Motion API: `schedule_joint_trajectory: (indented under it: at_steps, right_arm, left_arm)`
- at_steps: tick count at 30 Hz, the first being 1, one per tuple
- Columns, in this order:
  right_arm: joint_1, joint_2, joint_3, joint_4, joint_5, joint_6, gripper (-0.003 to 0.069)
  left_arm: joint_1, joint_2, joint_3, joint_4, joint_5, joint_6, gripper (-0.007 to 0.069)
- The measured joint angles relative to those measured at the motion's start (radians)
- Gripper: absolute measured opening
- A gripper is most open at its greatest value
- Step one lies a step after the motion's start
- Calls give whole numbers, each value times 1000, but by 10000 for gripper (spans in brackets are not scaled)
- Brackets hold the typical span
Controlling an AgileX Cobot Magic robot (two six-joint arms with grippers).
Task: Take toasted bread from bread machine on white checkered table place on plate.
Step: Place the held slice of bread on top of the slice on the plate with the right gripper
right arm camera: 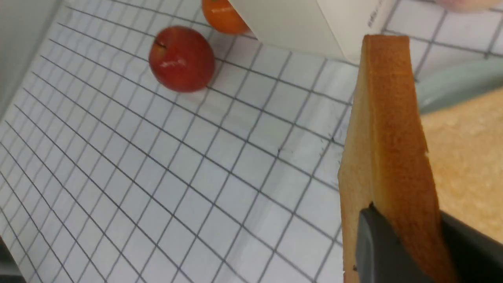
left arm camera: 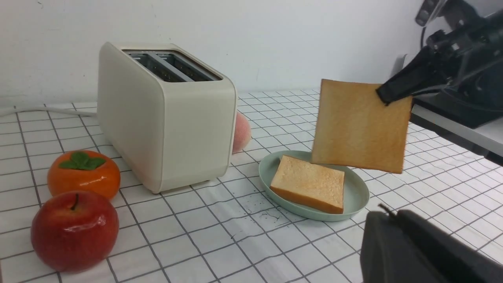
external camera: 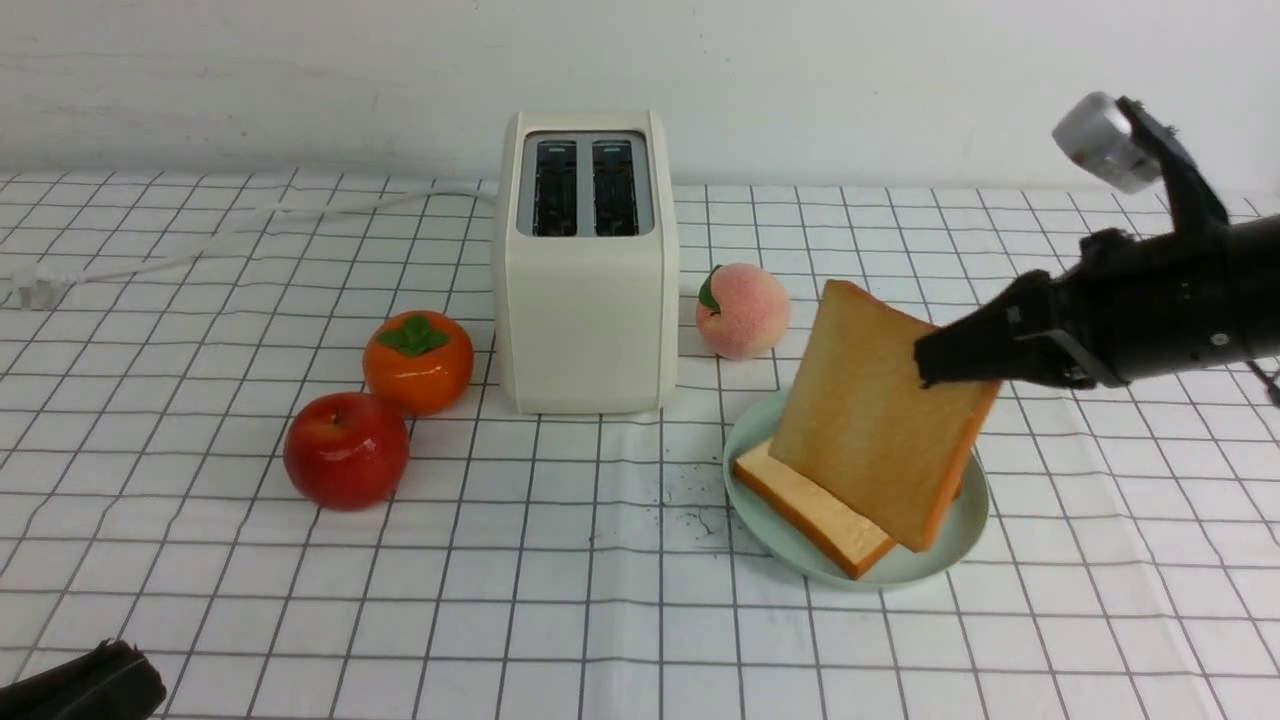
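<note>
Jaws of right gripper (external camera: 930, 365) clamped on toast (external camera: 865, 430) corner; lay it flat over slice (external camera: 815, 510) on plate (external camera: 955, 545), release low (left gripper (left arm camera: 412, 243): jaws can't tell).

Front view high, facing wall (external camera: 300, 70), left wrist low, right wrist close, all sharing plate (external camera: 955, 535)

Cream-white boxy toaster (external camera: 585, 300) back-centre on the white checkered-cloth table (external camera: 560, 600). Orange persimmon (external camera: 418, 362) at its left-front, shiny red apple (external camera: 346, 450) before that, pink peach (external camera: 742, 311) at its right. Front-right, the pale-green round plate (external camera: 968, 515) carries the flat square toast slice (external camera: 815, 515). The second toast slice (external camera: 870, 430) hangs tilted above it in the black right gripper (external camera: 945, 360).
</note>
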Motion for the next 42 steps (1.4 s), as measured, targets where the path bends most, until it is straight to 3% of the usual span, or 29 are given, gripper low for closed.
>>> schedule_joint_trajectory:
  at_steps: [4, 8, 42]
  right_arm:
    - [0, 101, 0, 169, -60, -167, 122]
    - [0, 173, 0, 245, -67, -237, 122]
    - [-40, 292, -1, 302, -39, -258, 122]
  left_arm:
    - [0, 0, 0, 0, 0, 0, 20]
    - [0, 0, 0, 0, 0, 0, 22]
    - [0, 0, 0, 0, 0, 0, 39]
